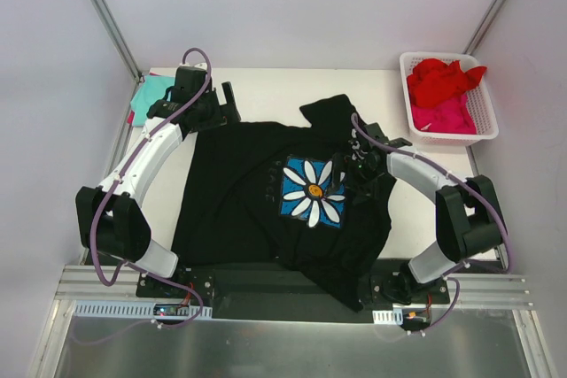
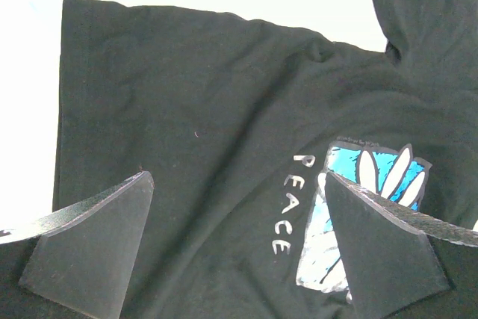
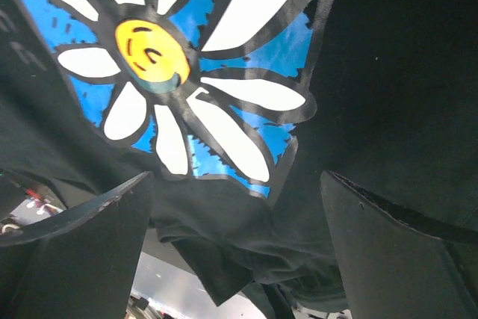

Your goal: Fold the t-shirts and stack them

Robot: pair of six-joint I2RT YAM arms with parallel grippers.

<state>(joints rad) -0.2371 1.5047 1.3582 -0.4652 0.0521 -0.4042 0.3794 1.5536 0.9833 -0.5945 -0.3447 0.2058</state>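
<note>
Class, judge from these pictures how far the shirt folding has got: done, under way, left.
Done: perhaps the teal shirt and a red one under it, lying flat at the far left corner, partly hidden. In hand: the black shirt is spread unfolded on the table, both sets of jaws open above it, gripping nothing. Left: fold it, then the red shirt and pink shirt, crumpled in the basket.

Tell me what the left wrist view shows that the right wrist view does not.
Only the left wrist view shows the word PEACE and the edge of the black t-shirt against the table. Only the right wrist view shows the flower's yellow smiling centre. Both show that t-shirt, its flower print and an open gripper: left gripper in one, right gripper in the other.
</note>
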